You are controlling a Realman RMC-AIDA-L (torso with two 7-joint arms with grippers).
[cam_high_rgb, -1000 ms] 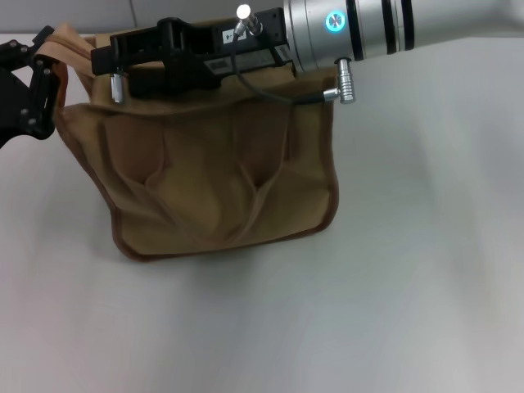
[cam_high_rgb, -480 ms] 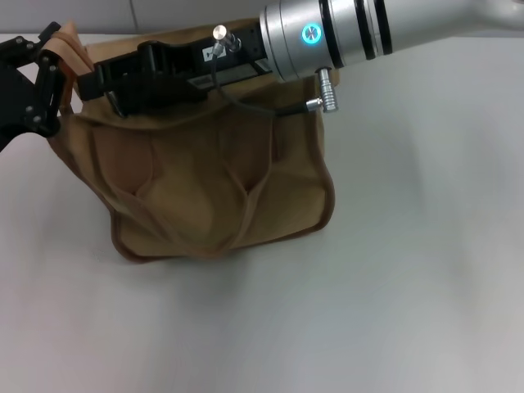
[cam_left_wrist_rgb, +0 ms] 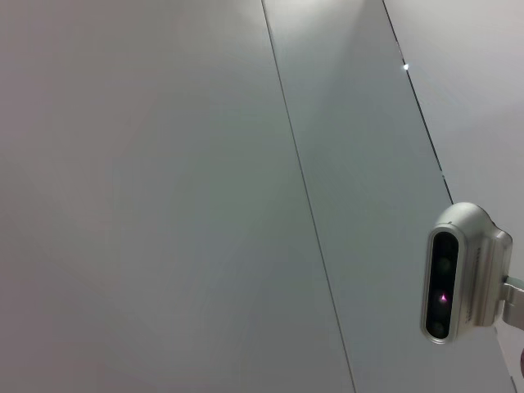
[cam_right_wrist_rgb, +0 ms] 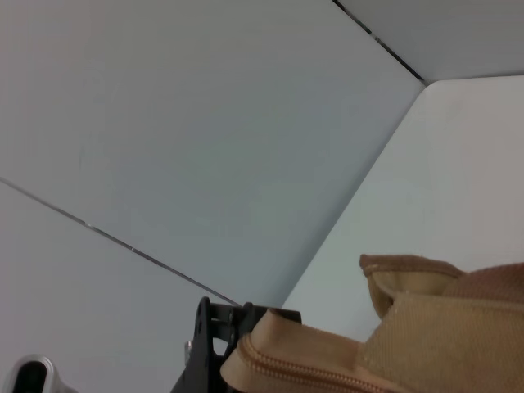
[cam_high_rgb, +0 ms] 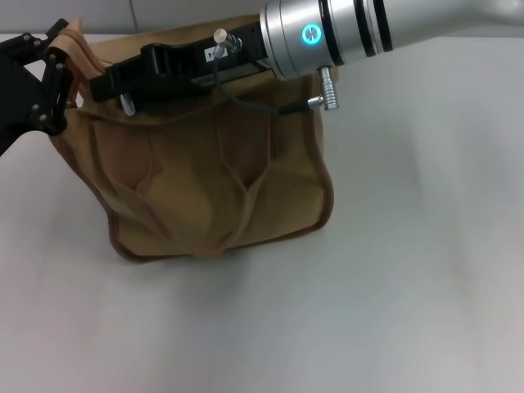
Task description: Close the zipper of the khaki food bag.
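Lab-like room: bare white table (cam_high_rgb: 409, 286), grey panelled wall (cam_left_wrist_rgb: 164, 164) (seamed)

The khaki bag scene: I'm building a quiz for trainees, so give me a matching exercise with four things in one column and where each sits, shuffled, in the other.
Things:
1. left tool
2. right tool
3. khaki bag
4. handles

Places:
A. lying across the bag's top, reaching toward its left end
B. standing on the white table
C. at the bag's upper left corner
D. hanging down the bag's front face

Pairs: 1-C, 2-A, 3-B, 4-D
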